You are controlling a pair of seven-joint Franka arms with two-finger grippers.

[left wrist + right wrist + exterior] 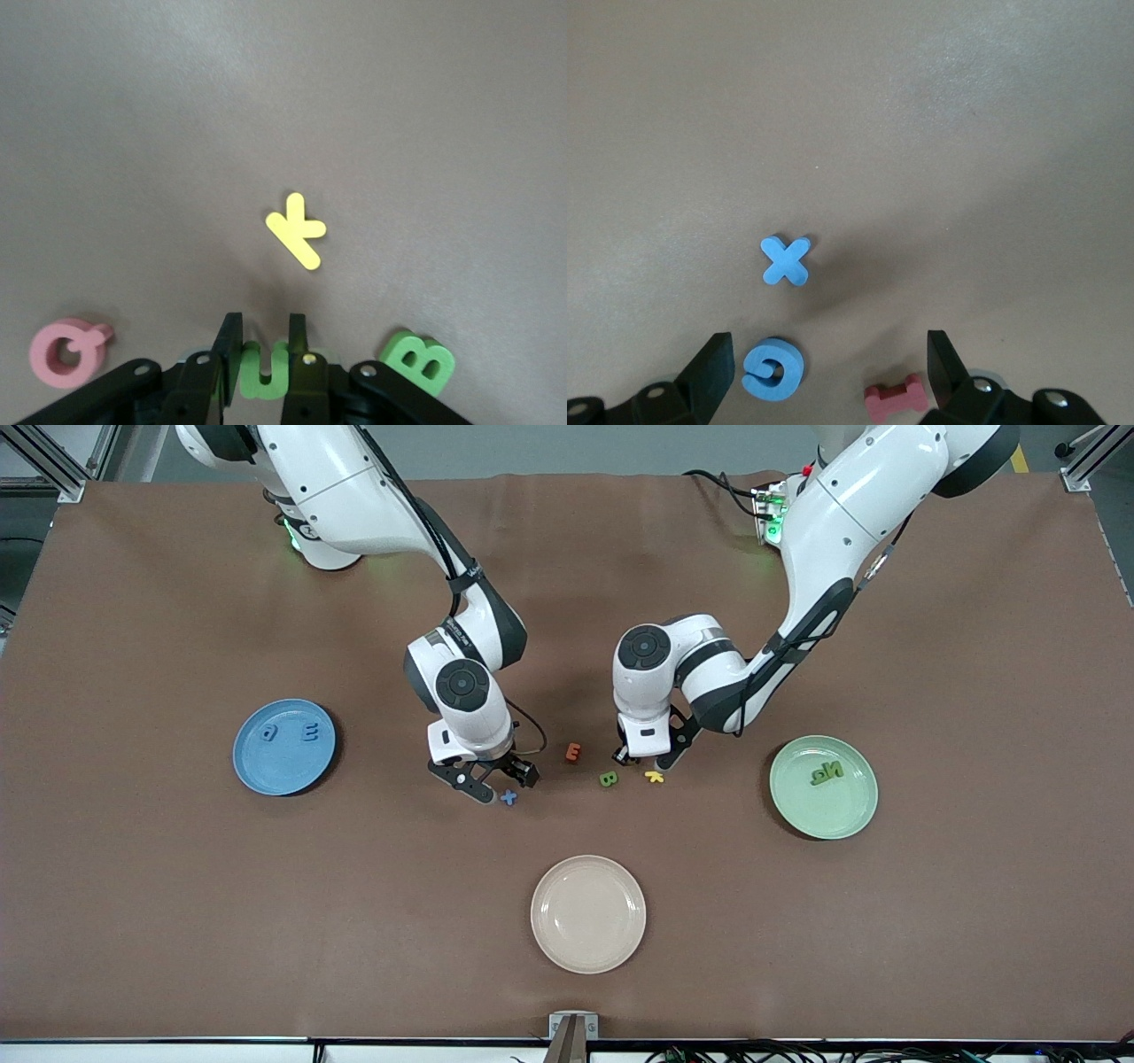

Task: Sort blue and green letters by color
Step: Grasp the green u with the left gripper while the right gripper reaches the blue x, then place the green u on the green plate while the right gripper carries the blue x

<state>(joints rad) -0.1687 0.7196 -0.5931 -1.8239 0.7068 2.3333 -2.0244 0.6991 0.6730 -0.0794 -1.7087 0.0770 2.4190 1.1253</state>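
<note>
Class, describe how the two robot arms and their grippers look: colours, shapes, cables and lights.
Both arms have glossy white rounded shells with black joint bands and round dark grey caps. Thin black cables run along them. Green lights glow near both bases. The left gripper and right gripper have black angular two-finger hands.

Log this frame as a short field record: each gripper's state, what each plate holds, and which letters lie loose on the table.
left gripper: fingers closed on the green U, low at the table
right gripper: open, low over the blue G, not gripping
blue plate: two blue letters
green plate: two green letters
beige plate: empty
loose blue: blue X, blue G
loose green: green B
other loose letters: yellow K, orange E, pink Q, red I
</note>
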